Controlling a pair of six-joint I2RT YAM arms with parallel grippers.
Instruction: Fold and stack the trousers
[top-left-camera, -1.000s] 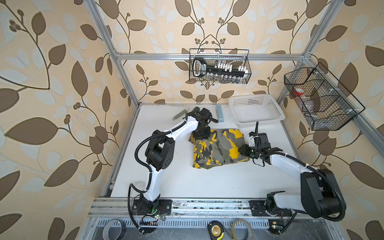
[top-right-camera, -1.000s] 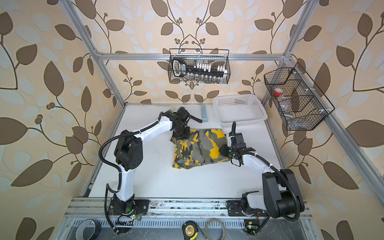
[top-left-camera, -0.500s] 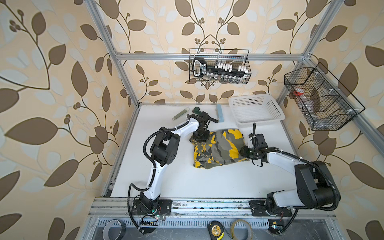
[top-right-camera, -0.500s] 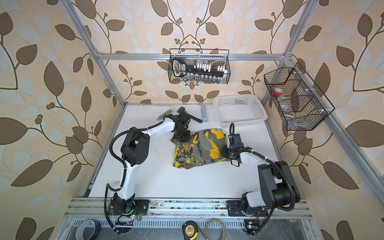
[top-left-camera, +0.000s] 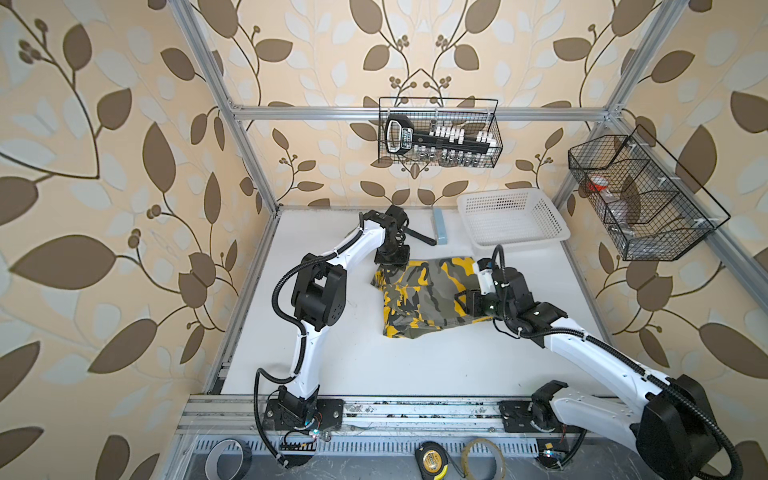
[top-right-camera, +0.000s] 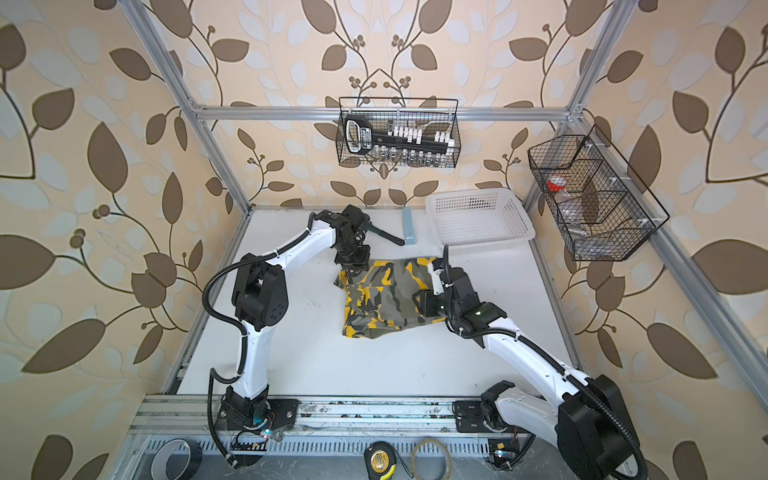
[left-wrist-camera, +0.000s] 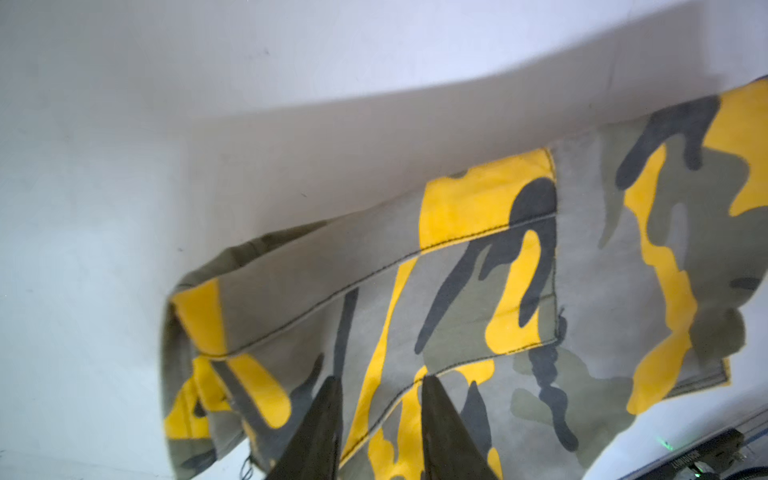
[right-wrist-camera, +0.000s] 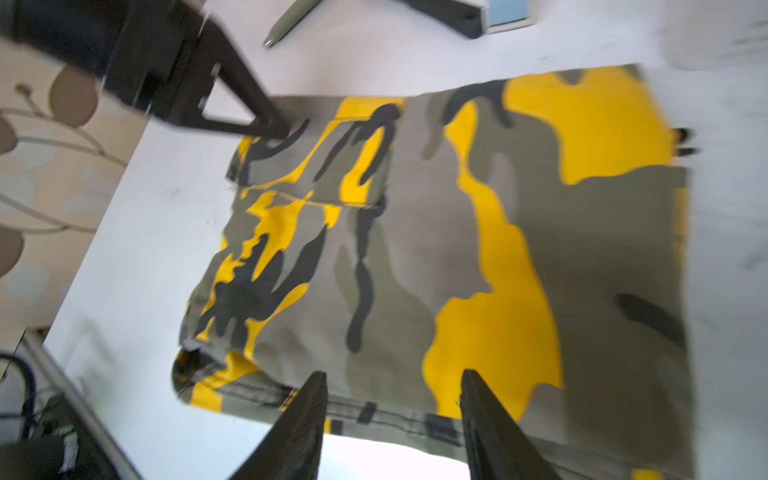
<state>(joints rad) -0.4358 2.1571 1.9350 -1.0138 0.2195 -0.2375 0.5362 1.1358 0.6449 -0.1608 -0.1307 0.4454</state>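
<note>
Trousers (top-left-camera: 424, 297), folded flat, olive-black-yellow camouflage

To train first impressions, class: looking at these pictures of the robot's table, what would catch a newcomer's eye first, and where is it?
The folded camouflage trousers, olive-grey with black and bright yellow patches, lie in the middle of the white table. The left gripper sits at their far left corner, and the right gripper is open at their right edge. A white plastic basket stands in the table's far right corner.
</note>
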